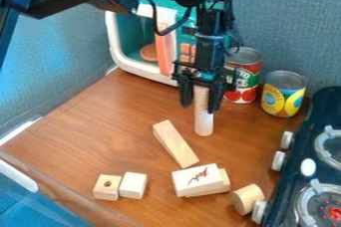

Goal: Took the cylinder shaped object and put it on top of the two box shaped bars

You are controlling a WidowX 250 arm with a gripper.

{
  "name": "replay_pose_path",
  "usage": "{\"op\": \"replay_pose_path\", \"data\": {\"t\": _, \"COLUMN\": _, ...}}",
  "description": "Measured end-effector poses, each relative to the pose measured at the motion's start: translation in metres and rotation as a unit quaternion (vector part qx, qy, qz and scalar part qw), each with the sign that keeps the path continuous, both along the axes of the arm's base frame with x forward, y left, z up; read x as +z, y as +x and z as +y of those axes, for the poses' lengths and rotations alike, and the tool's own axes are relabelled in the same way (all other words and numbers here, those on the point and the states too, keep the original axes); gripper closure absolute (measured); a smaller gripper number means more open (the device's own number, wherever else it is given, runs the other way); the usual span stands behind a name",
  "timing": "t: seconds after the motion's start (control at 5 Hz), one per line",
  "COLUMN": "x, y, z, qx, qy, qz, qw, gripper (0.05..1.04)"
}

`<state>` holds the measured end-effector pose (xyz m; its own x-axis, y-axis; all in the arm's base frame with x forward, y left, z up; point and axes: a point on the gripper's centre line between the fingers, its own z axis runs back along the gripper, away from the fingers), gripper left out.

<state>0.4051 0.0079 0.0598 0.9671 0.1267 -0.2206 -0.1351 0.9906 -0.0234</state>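
Nearest, on the brown wood-grain bench (120, 131), see a short, thick cylinder of pale wood (248, 199) lying on its side, just beside the white knobs (278, 161) of a black toy stove (325, 101). At left, find two small cube-like blocks of pale wood (106, 187) side by side, one with a round hole in the top. Between these and the short cylinder, see the two box-shaped bars: a white-faced block with a red mark (198, 179), lying flat on a pale wooden bar (225, 184). Just beyond, find a longer, plain wooden bar (175, 144), lying aslant. Further back, see the slender, pale cylinder (203, 124) upright, apart from the box-shaped bars, gripped near its top by the black fingers (215, 102), parted only by its thickness. Can't tell if touching the bench at its foot. Behind, see a red and green tin can (247, 71) and, to its right, a yellow and blue tin can (283, 94). At the back, find a white and teal toy microwave (114, 42) against a grey-blue wall (279, 22)
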Motion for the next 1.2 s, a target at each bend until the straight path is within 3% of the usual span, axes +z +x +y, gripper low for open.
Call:
{"op": "replay_pose_path", "data": {"t": 0.2, "x": 0.0, "y": 0.001, "z": 0.0, "qx": 0.01, "qy": 0.002, "qz": -0.009, "qw": 0.9999, "gripper": 0.504}}
{"op": "replay_pose_path", "data": {"t": 0.4, "x": 0.001, "y": -0.003, "z": -0.001, "qx": 0.011, "qy": 0.008, "qz": -0.011, "qw": 0.9999, "gripper": 0.504}}
{"op": "replay_pose_path", "data": {"t": 0.6, "x": 0.023, "y": -0.011, "z": -0.004, "qx": 0.011, "qy": 0.013, "qz": -0.03, "qw": 0.9994, "gripper": 0.504}}
{"op": "replay_pose_path", "data": {"t": 0.8, "x": 0.057, "y": -0.018, "z": -0.007, "qx": 0.021, "qy": 0.023, "qz": -0.06, "qw": 0.9977, "gripper": 0.504}}
{"op": "replay_pose_path", "data": {"t": 1.0, "x": 0.066, "y": -0.023, "z": -0.014, "qx": 0.021, "qy": 0.023, "qz": -0.054, "qw": 0.9981, "gripper": 0.504}}
{"op": "replay_pose_path", "data": {"t": 1.2, "x": 0.065, "y": -0.027, "z": -0.044, "qx": -0.03, "qy": -0.009, "qz": -0.048, "qw": 0.9984, "gripper": 0.504}}
